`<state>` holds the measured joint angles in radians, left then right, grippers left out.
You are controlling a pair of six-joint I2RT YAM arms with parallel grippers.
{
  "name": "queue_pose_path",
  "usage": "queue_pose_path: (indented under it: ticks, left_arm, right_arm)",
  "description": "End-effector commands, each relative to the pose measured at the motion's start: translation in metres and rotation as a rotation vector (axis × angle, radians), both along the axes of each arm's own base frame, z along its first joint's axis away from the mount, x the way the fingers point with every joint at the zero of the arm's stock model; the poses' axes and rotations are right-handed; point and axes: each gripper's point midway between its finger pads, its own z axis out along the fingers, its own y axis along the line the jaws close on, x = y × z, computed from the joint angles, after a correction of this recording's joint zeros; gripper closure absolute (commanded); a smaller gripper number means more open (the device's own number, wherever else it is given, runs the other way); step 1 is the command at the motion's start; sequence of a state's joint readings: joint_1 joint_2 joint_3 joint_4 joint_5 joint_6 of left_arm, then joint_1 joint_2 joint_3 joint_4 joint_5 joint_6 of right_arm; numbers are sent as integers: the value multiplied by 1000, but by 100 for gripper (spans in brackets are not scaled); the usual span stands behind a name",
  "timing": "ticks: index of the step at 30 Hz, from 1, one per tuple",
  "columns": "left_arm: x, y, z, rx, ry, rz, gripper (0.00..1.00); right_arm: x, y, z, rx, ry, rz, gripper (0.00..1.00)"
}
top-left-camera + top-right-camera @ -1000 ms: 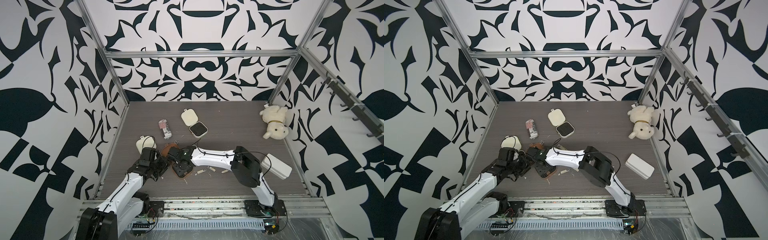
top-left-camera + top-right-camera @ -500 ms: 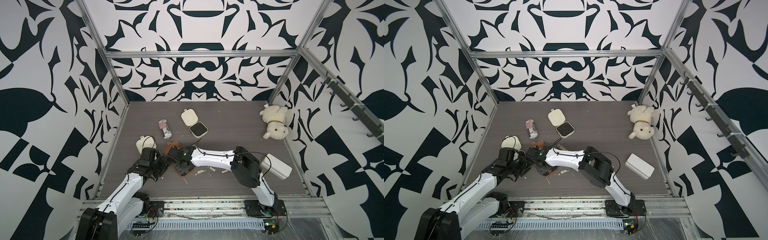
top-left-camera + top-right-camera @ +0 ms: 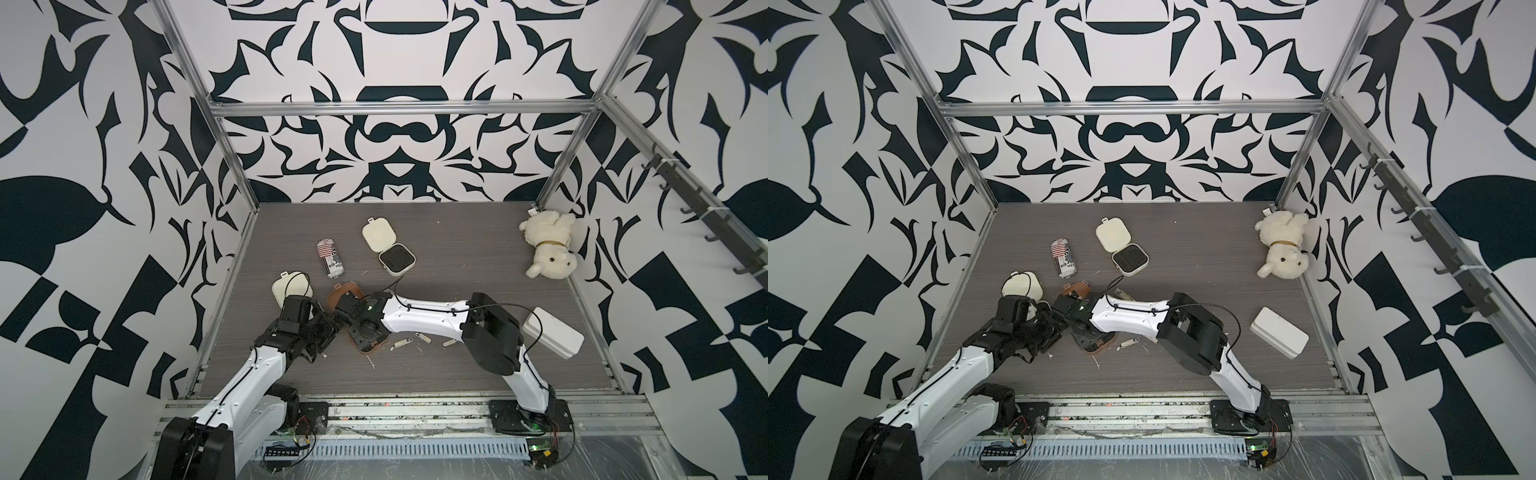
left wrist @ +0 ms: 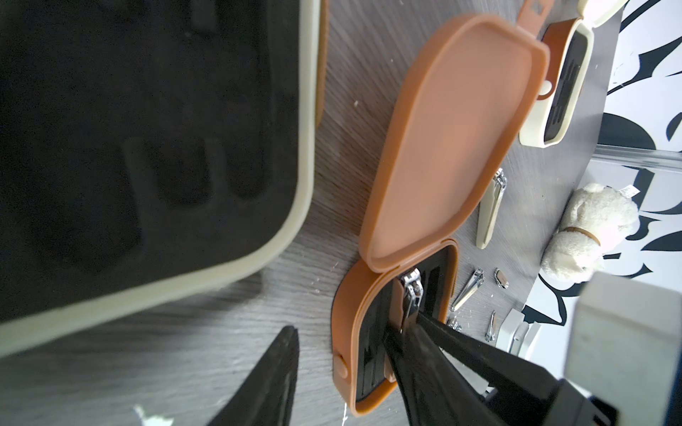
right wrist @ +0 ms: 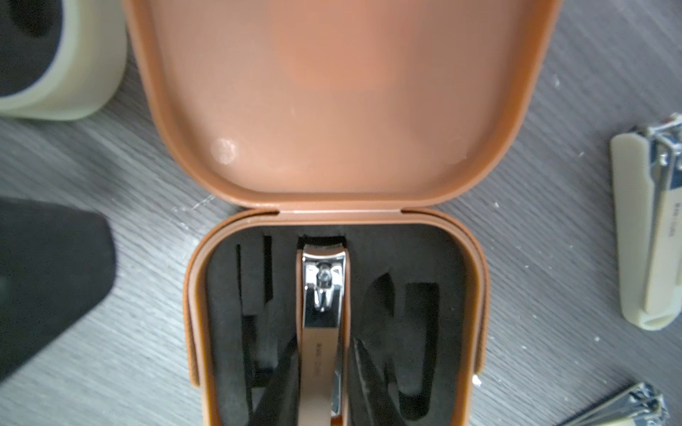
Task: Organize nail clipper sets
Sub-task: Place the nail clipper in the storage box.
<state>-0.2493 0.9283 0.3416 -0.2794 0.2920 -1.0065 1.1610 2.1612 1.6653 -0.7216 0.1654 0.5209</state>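
Brown clipper (image 5: 324, 295) seemingly inside right gripper (image 5: 323, 352)

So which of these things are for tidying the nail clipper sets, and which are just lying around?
For the job:
- brown case
- brown clipper in its slot
- far cream case
- near cream case
- cream clipper
- small silver clippers loose on the table

Just lying about:
- crushed striped can
- plush dog
- white box
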Motion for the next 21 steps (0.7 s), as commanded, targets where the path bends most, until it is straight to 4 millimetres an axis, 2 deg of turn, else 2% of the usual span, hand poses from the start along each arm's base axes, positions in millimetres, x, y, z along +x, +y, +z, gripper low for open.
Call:
queue_pose_path:
  ticks: [1, 10, 21]
  left_arm:
    - [-5, 1, -6, 3, 9, -1, 49]
    - [-5, 1, -5, 4, 7, -1, 49]
    - [-4, 0, -5, 4, 5, -2, 49]
  right_arm:
    - [1, -3, -5, -27, 5, -14, 71]
    - [6, 1, 7, -4, -14, -20, 63]
    - [7, 6, 33, 57, -27, -16, 55]
